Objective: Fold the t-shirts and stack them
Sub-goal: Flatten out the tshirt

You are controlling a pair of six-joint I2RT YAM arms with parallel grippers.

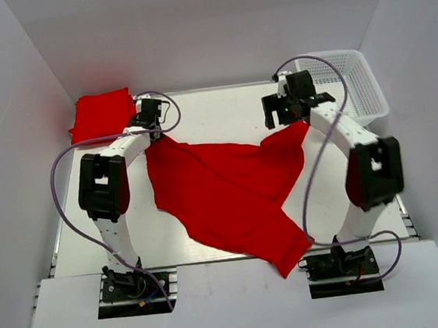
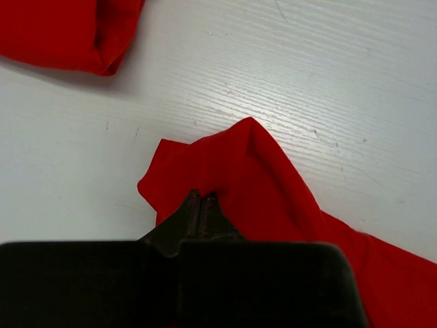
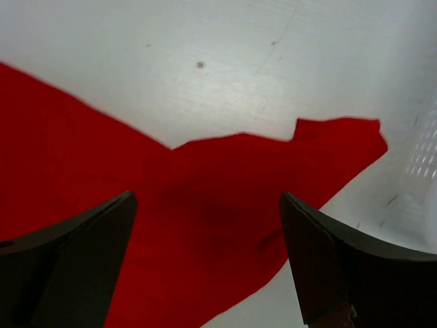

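Note:
A loose red t-shirt [image 1: 230,190] lies rumpled across the middle of the table, one end hanging over the near edge. My left gripper [image 1: 150,122] is shut on its far left corner; in the left wrist view the closed tips [image 2: 202,199] pinch a bunched fold of the red cloth [image 2: 252,164]. My right gripper [image 1: 284,110] is open above the shirt's far right corner [image 3: 341,140], jaws wide apart and empty, with red cloth [image 3: 218,212] spread beneath them. A folded red t-shirt [image 1: 101,115] lies at the far left corner; it also shows in the left wrist view [image 2: 65,31].
A white plastic mesh basket [image 1: 352,83] stands at the far right, close beside my right gripper; its wall shows in the right wrist view [image 3: 423,157]. White walls enclose the table on three sides.

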